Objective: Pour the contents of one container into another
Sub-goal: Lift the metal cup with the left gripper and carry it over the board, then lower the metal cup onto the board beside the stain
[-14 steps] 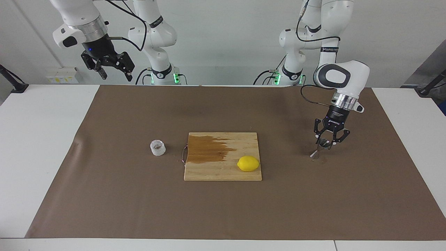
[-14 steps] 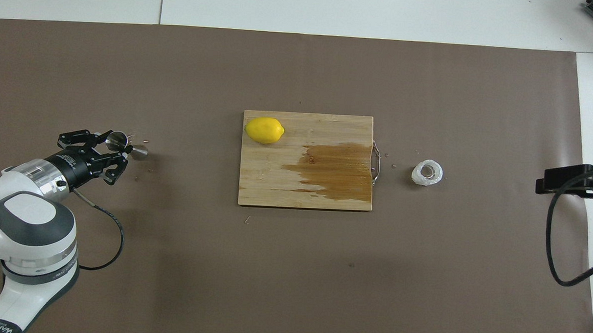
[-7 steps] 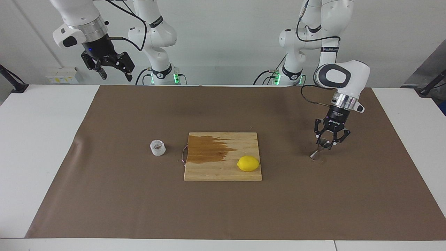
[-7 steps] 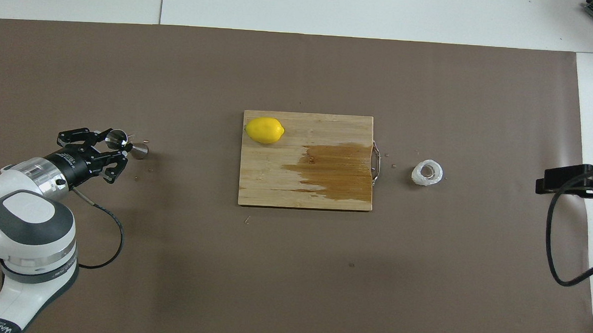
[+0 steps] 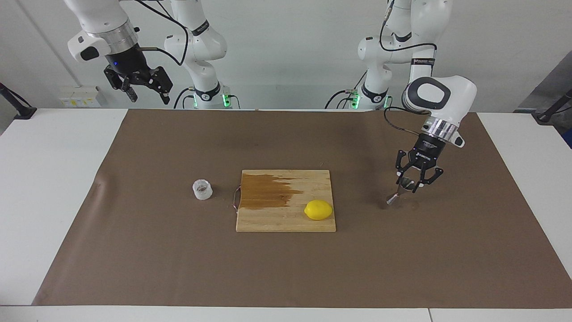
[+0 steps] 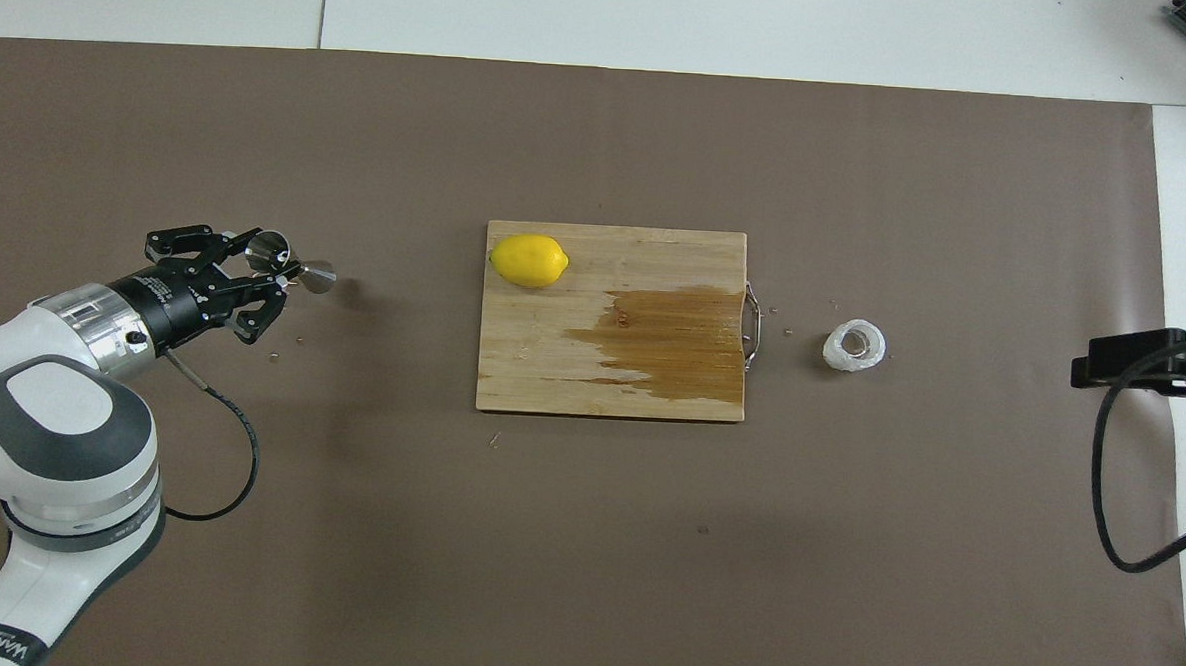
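My left gripper (image 5: 413, 182) (image 6: 273, 271) is shut on the steel jigger (image 5: 399, 191) (image 6: 298, 266). It holds the jigger tilted, low over the brown mat between the left arm's end of the table and the cutting board. The clear faceted cup (image 5: 202, 189) (image 6: 854, 345) stands upright on the mat beside the board's handle, toward the right arm's end. My right gripper (image 5: 149, 97) hangs open and high up by its base, with nothing between its fingers.
A wooden cutting board (image 5: 286, 219) (image 6: 551, 371) lies mid-table with a dark wet patch on it. A yellow lemon (image 5: 318, 209) (image 6: 528, 260) sits at one of its corners. The brown mat (image 5: 286, 268) covers most of the white table.
My left gripper has carried the jigger toward the cutting board and tilted it further. The right arm, cup and lemon have not moved.
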You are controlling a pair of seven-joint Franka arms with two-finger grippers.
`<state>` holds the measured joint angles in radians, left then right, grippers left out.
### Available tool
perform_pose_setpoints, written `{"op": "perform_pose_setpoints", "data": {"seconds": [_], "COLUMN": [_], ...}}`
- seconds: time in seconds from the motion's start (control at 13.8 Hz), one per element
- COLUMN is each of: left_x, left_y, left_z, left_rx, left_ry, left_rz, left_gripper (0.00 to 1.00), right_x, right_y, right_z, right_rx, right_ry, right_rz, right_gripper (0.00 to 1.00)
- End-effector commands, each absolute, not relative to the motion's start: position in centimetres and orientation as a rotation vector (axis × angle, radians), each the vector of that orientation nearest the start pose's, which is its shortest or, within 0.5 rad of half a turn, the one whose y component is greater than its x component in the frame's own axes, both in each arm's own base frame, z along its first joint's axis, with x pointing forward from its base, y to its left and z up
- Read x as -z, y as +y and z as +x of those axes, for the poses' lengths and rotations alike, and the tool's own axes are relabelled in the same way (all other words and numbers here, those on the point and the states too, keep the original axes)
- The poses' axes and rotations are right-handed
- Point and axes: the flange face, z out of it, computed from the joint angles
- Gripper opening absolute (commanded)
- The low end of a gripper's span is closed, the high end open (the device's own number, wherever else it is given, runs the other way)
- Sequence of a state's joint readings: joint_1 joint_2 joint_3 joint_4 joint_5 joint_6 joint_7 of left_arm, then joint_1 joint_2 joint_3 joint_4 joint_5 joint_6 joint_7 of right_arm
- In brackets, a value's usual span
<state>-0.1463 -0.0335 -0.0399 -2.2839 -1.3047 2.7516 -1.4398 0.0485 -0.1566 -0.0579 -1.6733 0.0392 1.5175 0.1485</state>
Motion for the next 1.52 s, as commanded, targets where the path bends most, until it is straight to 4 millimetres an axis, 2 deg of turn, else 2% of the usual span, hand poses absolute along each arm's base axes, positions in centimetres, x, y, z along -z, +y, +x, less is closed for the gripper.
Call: {"op": "perform_pose_setpoints", "data": {"seconds": [0.0, 0.22, 0.43, 0.58, 0.65, 0.79, 1.01, 1.16, 1.3, 1.44], "left_x": [-43.5, -45.3, -46.3, -46.4, -46.0, -44.6, -43.8, -40.9, -39.9, -38.6], "left_y": [-11.5, -17.6, -24.2, -27.5, -29.3, -34.4, -38.2, -41.7, -42.3, -43.6], "left_z": [52.7, 51.0, 48.8, 47.3, 47.2, 47.7, 47.6, 48.6, 48.4, 46.8], "left_rx": [0.419, 0.438, 0.435, 0.465, 0.476, 0.457, 0.476, 0.461, 0.439, 0.436], "left_ry": [2.1, 2.063, 2.016, 1.989, 1.988, 1.981, 1.966, 1.973, 1.979, 1.983], "left_rz": [0.829, 0.859, 0.923, 0.981, 0.991, 0.99, 1.009, 1.023, 1.027, 1.074], "left_gripper": [0.0, 0.0, 0.0, 0.0, 0.0, 0.0, 0.0, 0.0, 0.0, 0.0], "right_x": [-65.6, -65.6, -65.6, -65.6, -65.6, -65.6, -65.6, -65.6, -65.6, -65.6], "right_y": [-0.5, -0.5, -0.5, -0.5, -0.5, -0.5, -0.5, -0.5, -0.5, -0.5], "right_z": [49.5, 49.5, 49.5, 49.5, 49.5, 49.5, 49.5, 49.5, 49.5, 49.5], "right_rx": [-0.012, -0.012, -0.012, -0.012, -0.012, -0.012, -0.012, -0.012, -0.012, -0.012], "right_ry": [0.245, 0.245, 0.245, 0.245, 0.245, 0.245, 0.245, 0.245, 0.245, 0.245], "right_rz": [-3.088, -3.088, -3.088, -3.088, -3.088, -3.088, -3.088, -3.088, -3.088, -3.088], "right_gripper": [1.0, 1.0, 1.0, 1.0, 1.0, 1.0, 1.0, 1.0, 1.0, 1.0]}}
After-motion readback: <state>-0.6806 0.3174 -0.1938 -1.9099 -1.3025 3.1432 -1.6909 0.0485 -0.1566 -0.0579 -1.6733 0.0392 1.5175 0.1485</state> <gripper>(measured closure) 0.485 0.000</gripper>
